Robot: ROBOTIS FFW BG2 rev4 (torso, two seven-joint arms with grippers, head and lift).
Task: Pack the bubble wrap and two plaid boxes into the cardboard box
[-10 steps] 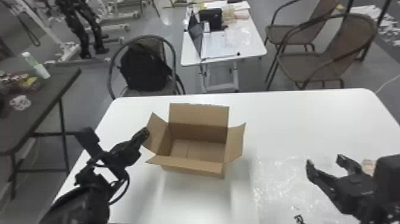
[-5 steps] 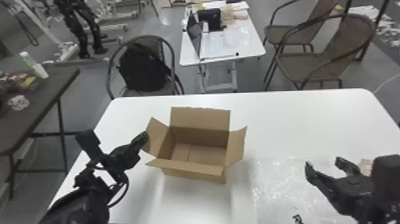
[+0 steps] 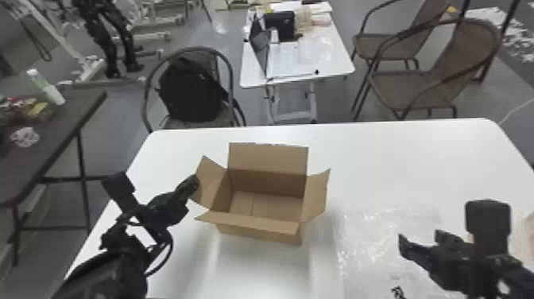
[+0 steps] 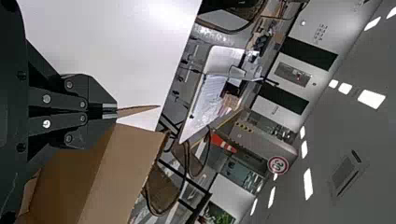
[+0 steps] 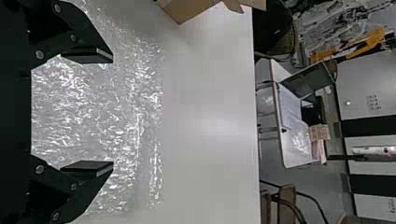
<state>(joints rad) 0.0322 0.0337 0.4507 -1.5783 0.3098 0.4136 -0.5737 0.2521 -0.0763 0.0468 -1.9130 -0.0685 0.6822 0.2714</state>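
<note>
Brown cardboard box (image 3: 260, 232) open on the white bench (image 3: 397, 159), inside bottom visible. Back flap (image 3: 268, 158) up, front flap (image 3: 250, 223) folded outward, left flap (image 3: 210, 181) and right flap (image 3: 316, 195) leaning out. Left gripper (image 3: 194, 181) at the left side of the box, fingers closed, tips pinching the edge of the left flap per left wrist view. Bubble wrap (image 3: 369, 246) lying flat on the bench, just right of the box, crinkled, clear, black mark near the front. Right gripper (image 3: 420, 236) over the bubble wrap, fingers part open, nothing between them in the grip; wrap on the bench below. Pale tan thing (image 3: 526, 238) at the right edge of the head view, mostly cut off; can't tell whether a plaid box. Behind the bench: black backpack (image 3: 190, 91) on a chair (image 3: 148, 91), woven chairs (image 3: 413, 85) farther right, far table (image 3: 254, 77) with open laptop (image 3: 260, 43). Dark side table (image 3: 79, 111) at far left, bottle (image 3: 45, 86) and small clutter on top.
</note>
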